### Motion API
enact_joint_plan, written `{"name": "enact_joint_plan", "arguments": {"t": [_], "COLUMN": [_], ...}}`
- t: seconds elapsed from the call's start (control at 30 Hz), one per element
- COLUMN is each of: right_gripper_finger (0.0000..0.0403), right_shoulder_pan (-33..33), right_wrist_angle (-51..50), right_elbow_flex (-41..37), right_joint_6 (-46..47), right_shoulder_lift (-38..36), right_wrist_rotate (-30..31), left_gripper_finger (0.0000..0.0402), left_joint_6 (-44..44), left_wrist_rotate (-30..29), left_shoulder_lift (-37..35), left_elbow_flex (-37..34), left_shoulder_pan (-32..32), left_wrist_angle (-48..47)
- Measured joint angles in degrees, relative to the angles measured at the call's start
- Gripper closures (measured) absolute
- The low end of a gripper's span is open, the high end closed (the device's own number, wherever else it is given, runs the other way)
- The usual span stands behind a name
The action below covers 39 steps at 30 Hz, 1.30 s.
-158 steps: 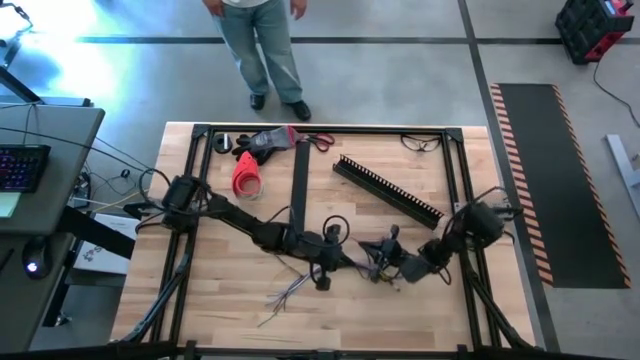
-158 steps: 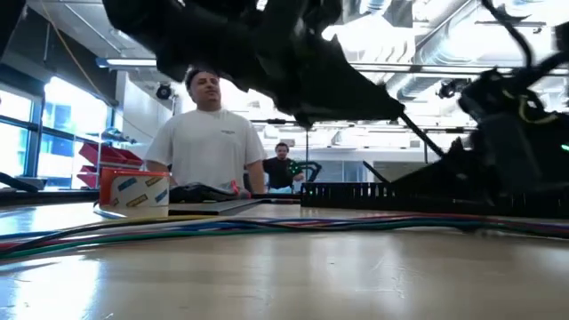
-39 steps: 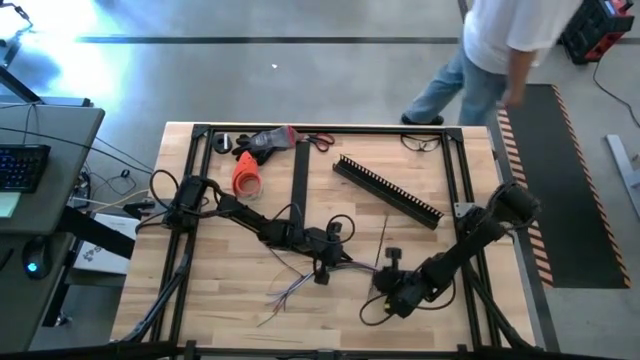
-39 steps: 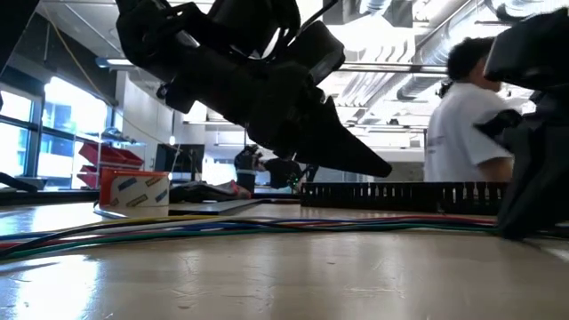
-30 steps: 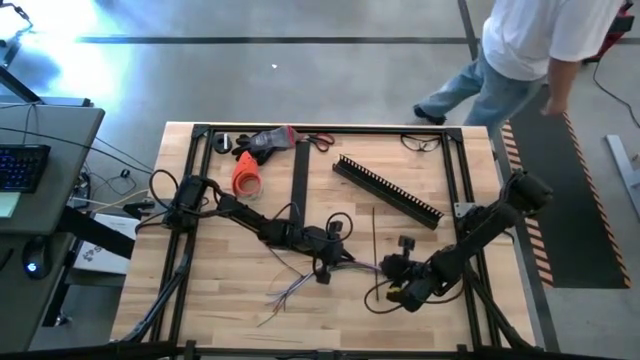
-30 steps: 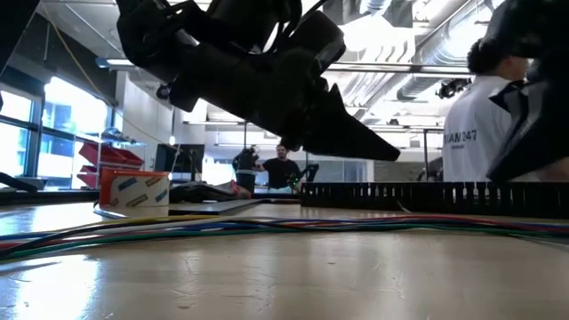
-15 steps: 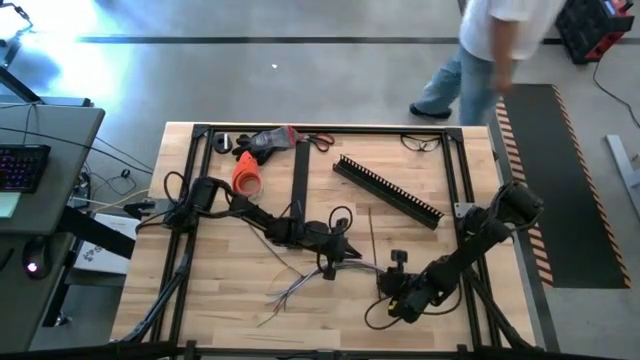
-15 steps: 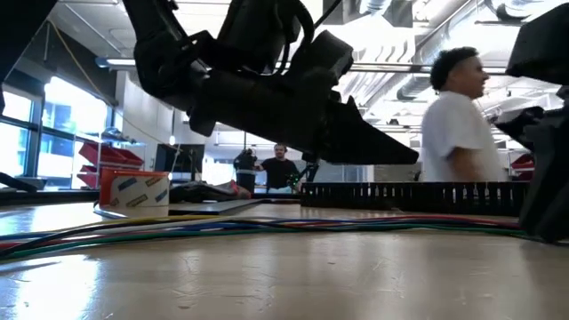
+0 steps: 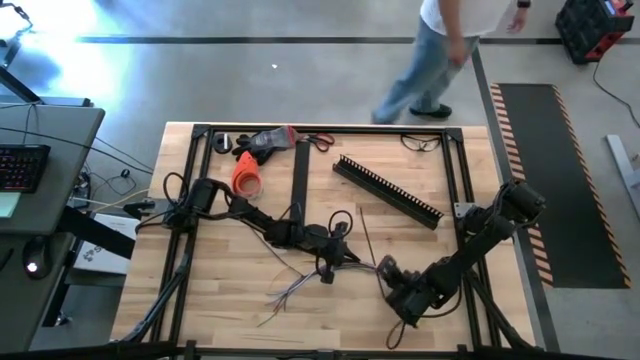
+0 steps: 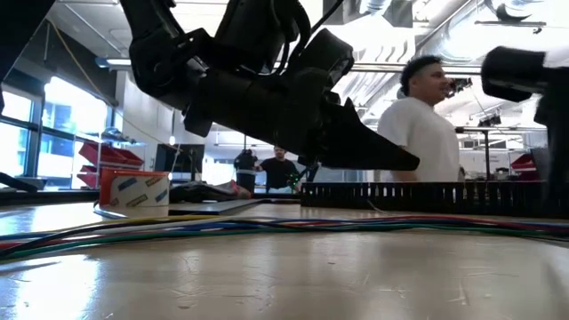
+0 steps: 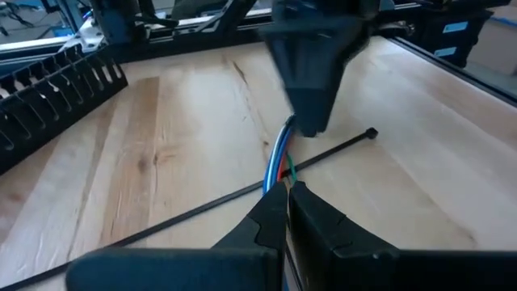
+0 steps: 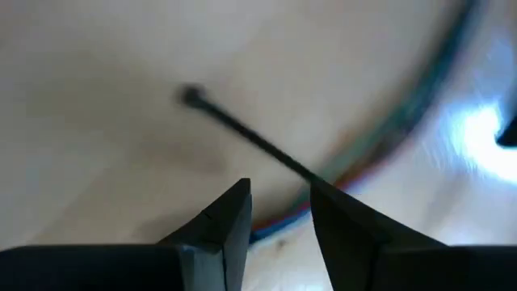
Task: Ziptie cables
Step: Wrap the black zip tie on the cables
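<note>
Wooden desk (image 9: 220, 300) carries your cables (image 9: 300, 285) at its middle. Your left gripper (image 9: 345, 258) has its jaws closed on them, crossing a black ziptie (image 11: 202, 206). Your right gripper (image 9: 385, 270), just beside, has jaws parted and empty.

Industrial workshop or lab: polished concrete floor (image 9: 330, 70), hazard-striped mat (image 9: 560, 180) at 3 o'clock, exposed ceiling ducts (image 10: 400, 53), red parts bins (image 10: 98, 160).
</note>
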Motion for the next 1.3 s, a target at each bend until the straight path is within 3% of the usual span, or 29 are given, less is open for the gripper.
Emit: {"name": "enact_joint_plan", "arguments": {"t": [0.2,0.3,0.5,0.63,0.77,0.9,1.2,1.3], "right_gripper_finger": [0.0288,0.0288,0.0288,0.0289,0.0289,0.0296,0.0390,0.0398], "right_shoulder_pan": [-0.68,-1.85,-5.73,-8.43,-10.42,-11.12,-11.44,-10.78], "right_wrist_angle": [5.08,7.53,9.24,9.45,9.34,9.86,14.09,15.86], "right_elbow_flex": [0.04,0.11,0.42,0.57,0.41,0.27,0.46,0.32], "right_joint_6": [-21.00,-27.29,-38.17,-38.58,-38.22,-38.11,-37.41,-34.48], "right_shoulder_lift": [0.00,0.41,3.38,3.53,3.56,3.60,6.64,6.86], "right_wrist_rotate": [-7.33,-12.30,-15.20,-15.56,-21.19,-22.47,-24.47,-21.39], "left_gripper_finger": [0.0402,0.0402,0.0402,0.0402,0.0402,0.0402,0.0402,0.0402], "left_joint_6": [-0.15,-0.11,-0.07,-0.44,-1.03,-1.03,-1.05,-1.05], "left_wrist_rotate": [-0.55,-0.72,-0.74,-0.72,-0.72,-0.72,-0.72,-0.70], "left_shoulder_lift": [0.00,0.00,0.00,0.00,0.02,0.02,0.02,0.02], "left_elbow_flex": [0.00,0.00,-0.02,-0.02,-0.04,-0.04,-0.04,-0.04], "left_shoulder_pan": [0.00,0.00,0.04,-0.01,-0.02,-0.04,-0.04,-0.08], "left_wrist_angle": [0.02,-0.04,0.02,-0.43,-0.25,-0.16,0.00,-0.10]}}
